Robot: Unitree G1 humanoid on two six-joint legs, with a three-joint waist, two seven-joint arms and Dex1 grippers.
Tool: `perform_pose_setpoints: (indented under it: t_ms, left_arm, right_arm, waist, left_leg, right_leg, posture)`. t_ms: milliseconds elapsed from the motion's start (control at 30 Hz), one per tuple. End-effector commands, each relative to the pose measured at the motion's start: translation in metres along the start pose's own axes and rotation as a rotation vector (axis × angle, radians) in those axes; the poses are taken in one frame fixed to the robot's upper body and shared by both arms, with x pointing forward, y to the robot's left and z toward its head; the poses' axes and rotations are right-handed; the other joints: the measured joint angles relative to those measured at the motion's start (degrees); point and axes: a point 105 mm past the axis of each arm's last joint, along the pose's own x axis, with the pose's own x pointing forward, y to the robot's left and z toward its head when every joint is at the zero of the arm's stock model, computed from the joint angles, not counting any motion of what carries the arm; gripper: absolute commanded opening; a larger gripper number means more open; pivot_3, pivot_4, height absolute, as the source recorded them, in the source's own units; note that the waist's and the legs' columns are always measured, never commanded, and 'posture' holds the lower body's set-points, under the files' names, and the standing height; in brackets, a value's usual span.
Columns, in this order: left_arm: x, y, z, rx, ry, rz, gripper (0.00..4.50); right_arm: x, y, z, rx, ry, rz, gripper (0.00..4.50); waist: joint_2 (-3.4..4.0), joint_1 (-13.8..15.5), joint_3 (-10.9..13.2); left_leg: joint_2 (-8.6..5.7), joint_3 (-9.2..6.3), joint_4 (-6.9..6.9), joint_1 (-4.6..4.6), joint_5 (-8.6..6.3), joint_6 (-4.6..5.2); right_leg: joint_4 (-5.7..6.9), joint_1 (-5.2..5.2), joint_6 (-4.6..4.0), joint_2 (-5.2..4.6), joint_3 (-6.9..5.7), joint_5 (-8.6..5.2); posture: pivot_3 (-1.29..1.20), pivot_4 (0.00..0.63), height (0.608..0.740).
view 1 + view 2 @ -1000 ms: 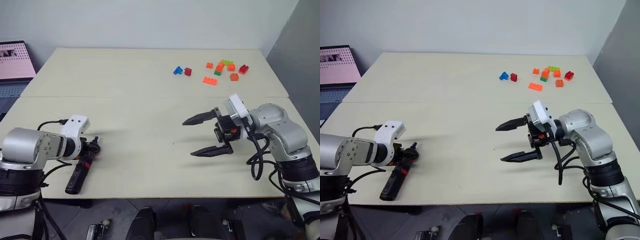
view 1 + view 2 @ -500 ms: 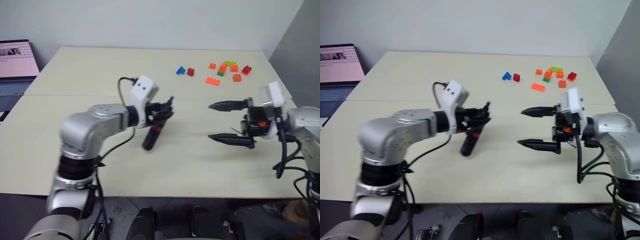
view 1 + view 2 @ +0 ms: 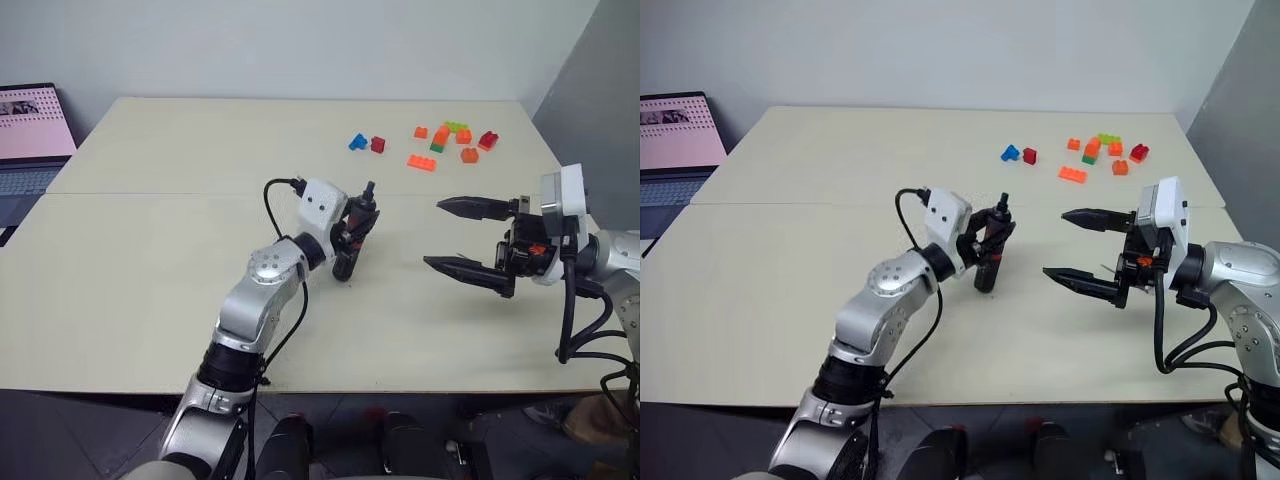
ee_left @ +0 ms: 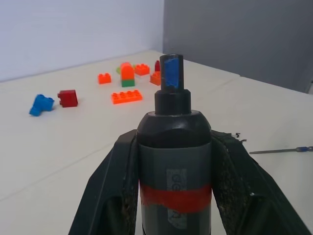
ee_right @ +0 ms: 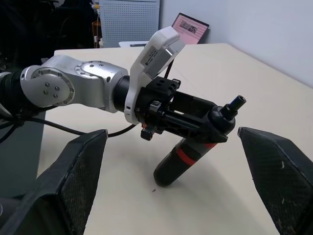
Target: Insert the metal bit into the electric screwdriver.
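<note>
The left gripper (image 3: 352, 228) reaches across mid-desk (image 3: 150, 270), its jaws clamped on the electric screwdriver (image 3: 989, 258), held tilted with its narrow tip up, while the right gripper (image 3: 1080, 250) points level toward it, jaws wide apart and empty, the metal bit (image 4: 279, 151) lying on the desk between them.
</note>
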Motion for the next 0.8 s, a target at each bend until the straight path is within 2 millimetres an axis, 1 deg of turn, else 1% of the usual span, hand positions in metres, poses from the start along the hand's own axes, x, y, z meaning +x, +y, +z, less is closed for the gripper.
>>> perform_pose_setpoints:
  t_ms: [33, 133, 267, 400, 500, 567, 600, 667, 733, 800]
  left_arm:
    - [-0.012, 0.005, -0.006, 0.004, 0.005, 0.037, 1.67]
    - [-0.023, 0.008, -0.012, -0.003, 0.028, 0.048, 1.67]
    - [-0.037, 0.017, -0.011, 0.003, 0.037, 0.076, 1.67]
    - [-0.056, 0.021, -0.012, 0.005, 0.069, 0.085, 1.67]
    - [-0.059, 0.021, -0.012, 0.006, 0.075, 0.083, 1.67]
    - [-0.059, 0.021, -0.012, 0.006, 0.076, 0.086, 1.67]
    - [-0.059, 0.021, -0.013, 0.007, 0.079, 0.088, 1.67]
    - [-0.059, 0.021, -0.015, 0.006, 0.084, 0.092, 1.67]
    - [-0.058, 0.019, -0.016, 0.004, 0.087, 0.091, 1.67]
    - [-0.057, 0.017, -0.017, -0.001, 0.086, 0.091, 1.66]
  right_arm:
    - [0.002, 0.005, 0.011, -0.063, -0.005, 0.028, 4.50]
    - [0.002, 0.006, 0.009, -0.067, 0.007, 0.041, 4.50]
    - [0.001, 0.005, 0.005, -0.074, 0.040, 0.054, 4.50]
    - [-0.005, -0.002, -0.006, -0.086, 0.110, 0.048, 4.50]
    - [-0.011, -0.010, -0.015, -0.089, 0.174, 0.040, 4.50]
    - [-0.018, -0.019, -0.022, -0.081, 0.231, 0.011, 4.50]
    - [-0.022, -0.025, -0.029, -0.075, 0.282, -0.014, 4.50]
    - [-0.034, -0.041, -0.048, -0.091, 0.435, -0.091, 4.50]
    - [-0.048, -0.057, -0.069, -0.063, 0.586, -0.148, 4.50]
    - [-0.056, -0.073, -0.082, -0.020, 0.670, -0.202, 4.50]
  waist:
    - [0.01, -0.03, -0.01]
    - [0.02, -0.16, -0.02]
    - [0.02, -0.20, -0.02]
    - [0.03, -0.39, -0.03]
    - [0.04, -0.35, -0.03]
    - [0.04, -0.34, -0.03]
    - [0.04, -0.34, -0.03]
    - [0.05, -0.37, -0.04]
    - [0.09, -0.38, -0.06]
    - [0.10, -0.39, -0.07]
  left_leg:
    - [0.00, 0.00, -0.01, 0.03, 0.00, 0.00]
    - [0.01, -0.01, -0.01, 0.12, 0.00, 0.00]
    - [0.01, -0.06, -0.01, 0.25, -0.01, 0.01]
    - [0.02, -0.05, -0.02, 0.44, 0.00, 0.02]
    - [0.06, -0.06, -0.08, 0.73, -0.01, 0.03]
    - [0.07, -0.07, -0.08, 0.74, -0.01, 0.03]
    - [0.07, -0.06, -0.07, 0.74, -0.01, 0.03]
    - [0.08, -0.03, -0.08, 0.76, -0.01, 0.03]
    - [0.10, 0.00, -0.09, 0.77, -0.01, 0.03]
    - [0.09, 0.03, -0.11, 0.80, -0.01, 0.03]
  right_leg:
    - [0.00, 0.02, 0.00, 0.00, 0.00, 0.00]
    - [0.00, 0.12, 0.00, 0.04, -0.01, 0.00]
    - [-0.02, 0.27, 0.00, 0.09, -0.05, -0.01]
    - [-0.04, 0.45, 0.01, 0.24, -0.05, -0.01]
    - [-0.08, 0.69, 0.03, 0.34, -0.04, -0.04]
    - [-0.09, 0.70, 0.08, 0.39, -0.04, -0.07]
    - [-0.09, 0.70, 0.07, 0.40, -0.04, -0.07]
    - [-0.10, 0.69, 0.03, 0.40, -0.02, -0.04]
    - [-0.10, 0.67, 0.01, 0.41, 0.00, -0.04]
    - [-0.10, 0.68, 0.01, 0.40, 0.03, -0.03]
  posture:
    - [0.00, 0.150, 0.740]
    - [0.00, 0.150, 0.740]
    - [0.00, 0.150, 0.740]
    - [0.00, 0.150, 0.740]
    - [0.00, 0.150, 0.740]
    - [0.00, 0.150, 0.740]
    - [0.00, 0.150, 0.740]
    - [0.00, 0.150, 0.740]
    - [0.00, 0.150, 0.740]
    - [0.00, 0.150, 0.740]
